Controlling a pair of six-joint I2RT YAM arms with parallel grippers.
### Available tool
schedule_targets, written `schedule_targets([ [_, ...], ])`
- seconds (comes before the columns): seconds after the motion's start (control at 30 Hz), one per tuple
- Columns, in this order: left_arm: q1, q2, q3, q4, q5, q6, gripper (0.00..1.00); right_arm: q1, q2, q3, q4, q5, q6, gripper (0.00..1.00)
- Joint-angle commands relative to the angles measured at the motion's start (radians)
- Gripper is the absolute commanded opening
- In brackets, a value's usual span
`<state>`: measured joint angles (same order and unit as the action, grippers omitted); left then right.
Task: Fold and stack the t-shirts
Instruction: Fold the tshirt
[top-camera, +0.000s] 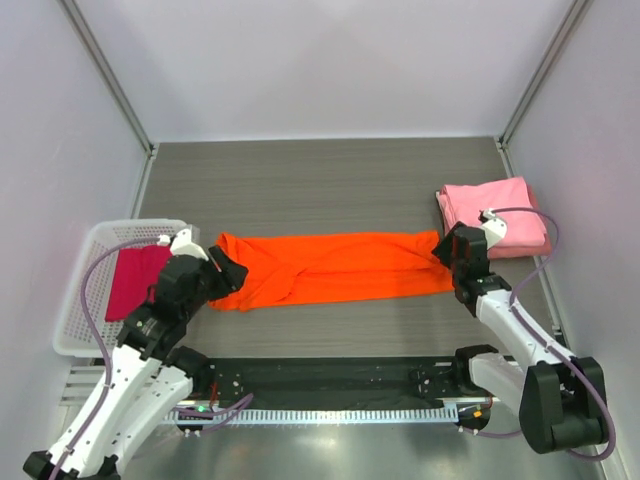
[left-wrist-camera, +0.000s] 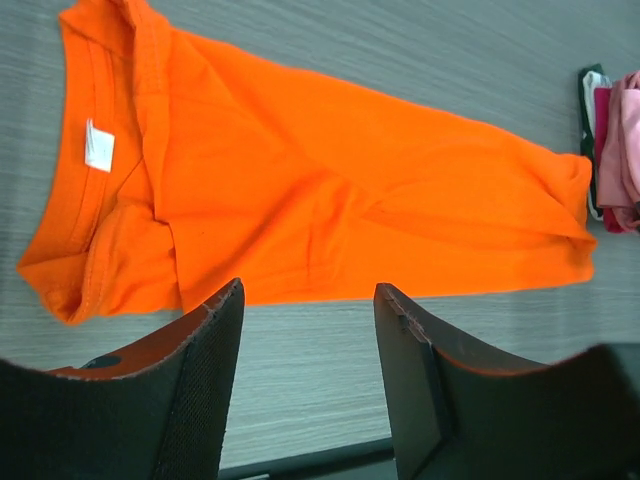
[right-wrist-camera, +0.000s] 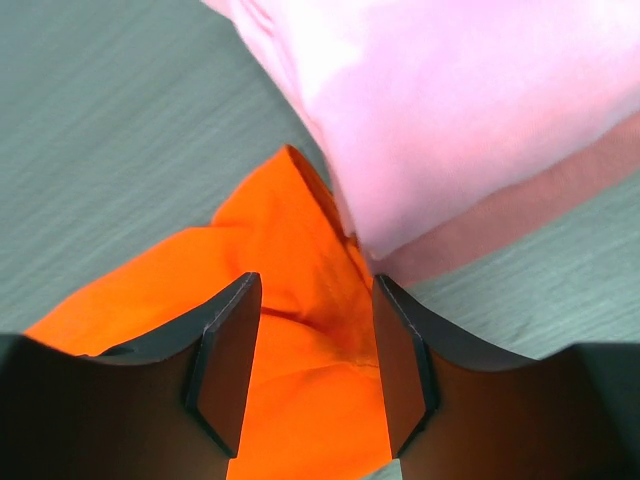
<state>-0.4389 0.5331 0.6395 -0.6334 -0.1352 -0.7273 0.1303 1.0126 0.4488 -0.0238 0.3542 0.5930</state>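
A bright orange t-shirt (top-camera: 335, 268) lies folded into a long band across the middle of the table, collar end at the left with its white label (left-wrist-camera: 99, 146) showing. My left gripper (top-camera: 228, 272) hovers at that collar end, open, with only bare table between its fingers (left-wrist-camera: 212, 360). At the band's right end my right gripper (top-camera: 447, 250) is open just above the orange cloth (right-wrist-camera: 300, 250), holding nothing. Folded light pink t-shirts (top-camera: 495, 215) are stacked at the back right, touching the orange end (right-wrist-camera: 450, 110). A magenta-crimson t-shirt (top-camera: 135, 280) lies in the basket.
The white lattice basket (top-camera: 75, 330) stands at the left edge beside my left arm. A black rail with both arm bases (top-camera: 330, 385) runs along the near edge. Grey walls close in the table at the back and sides.
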Motion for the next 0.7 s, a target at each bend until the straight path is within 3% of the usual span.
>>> schedule_targets([
  [0.0,-0.004,0.060,0.040,0.009,-0.024,-0.020,0.56,0.018,-0.026,0.013,0.116,-0.047,-0.027,0.54],
  [0.17,-0.001,0.237,0.092,0.064,-0.030,-0.018,0.63,0.052,0.101,0.108,0.067,-0.116,-0.048,0.51],
  [0.23,0.009,0.325,0.112,0.104,-0.067,-0.027,0.72,0.058,0.158,0.166,0.030,-0.092,-0.055,0.48],
  [0.37,0.045,0.482,0.208,0.139,-0.115,-0.046,0.77,0.080,0.282,0.232,-0.071,-0.023,-0.053,0.45],
  [0.53,0.138,0.652,0.258,0.218,-0.052,-0.121,0.77,0.089,0.300,0.200,-0.114,0.031,-0.022,0.38],
  [0.67,0.192,0.777,0.259,0.285,-0.018,-0.176,0.76,0.089,0.285,0.154,-0.137,-0.030,0.016,0.25],
])
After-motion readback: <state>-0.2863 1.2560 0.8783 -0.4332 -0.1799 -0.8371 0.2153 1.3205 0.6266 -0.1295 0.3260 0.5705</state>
